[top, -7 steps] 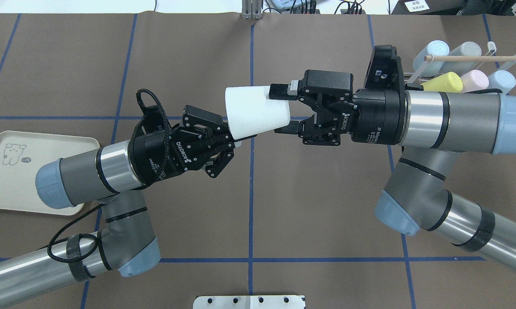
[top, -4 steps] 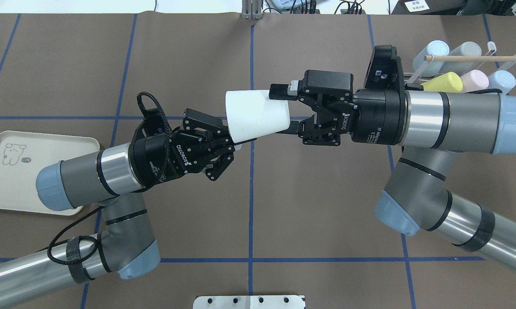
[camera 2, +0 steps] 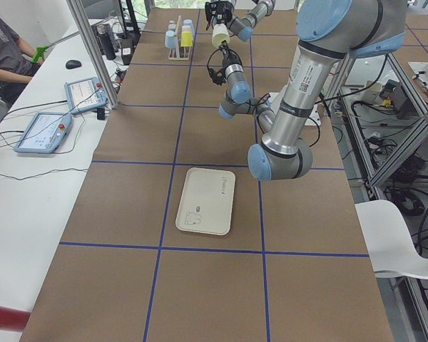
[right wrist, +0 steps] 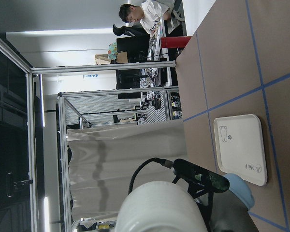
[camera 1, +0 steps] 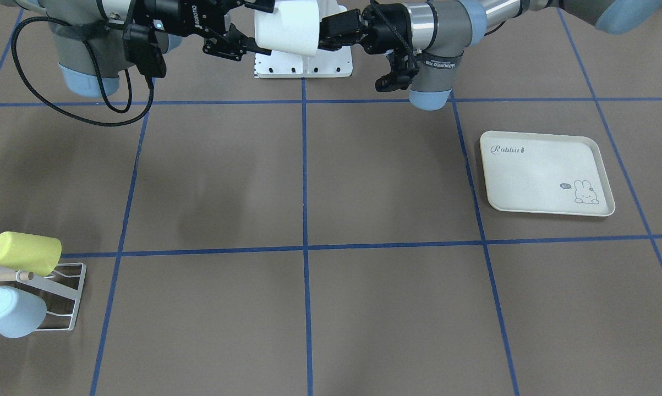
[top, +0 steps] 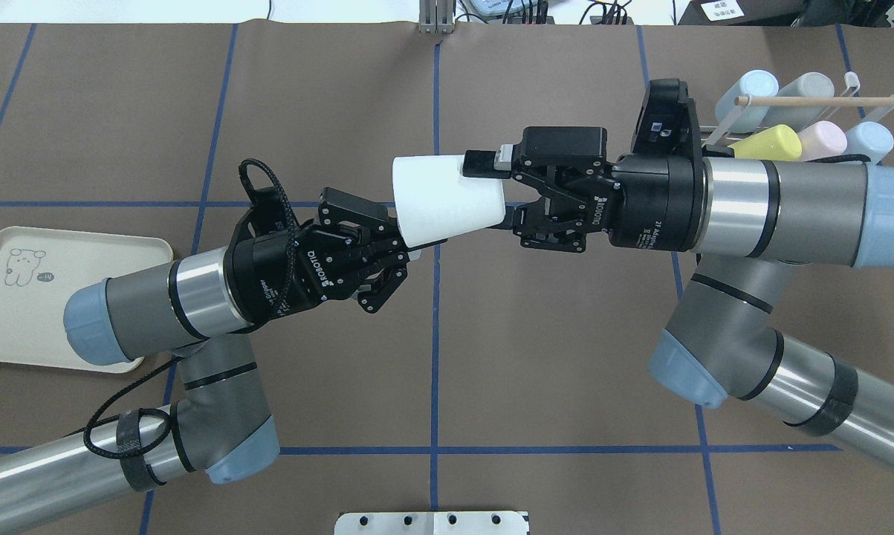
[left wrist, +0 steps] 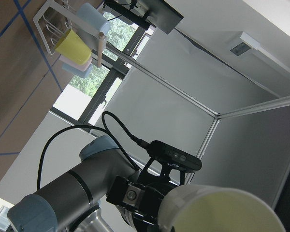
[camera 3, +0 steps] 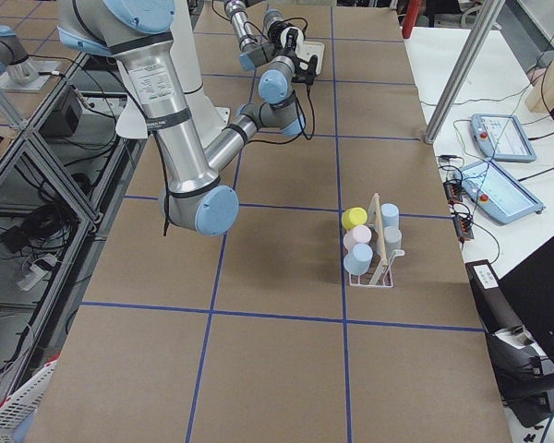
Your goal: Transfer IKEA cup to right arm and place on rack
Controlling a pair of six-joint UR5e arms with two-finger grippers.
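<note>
Handover step: IKEA cup (top: 447, 199) mid-air over counter (top: 551, 357), left tool (top: 406, 249) clamped on rim, right tool (top: 489, 193) still open, just closing on base; next req. left release, then carry to rack (top: 818, 99).

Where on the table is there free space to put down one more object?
The wide middle of the table, between the rack and the tray, is bare; the tray too is empty. Crowded: the rack, loaded with cups, and the air above the table's middle, where the white cup is passed.
</note>
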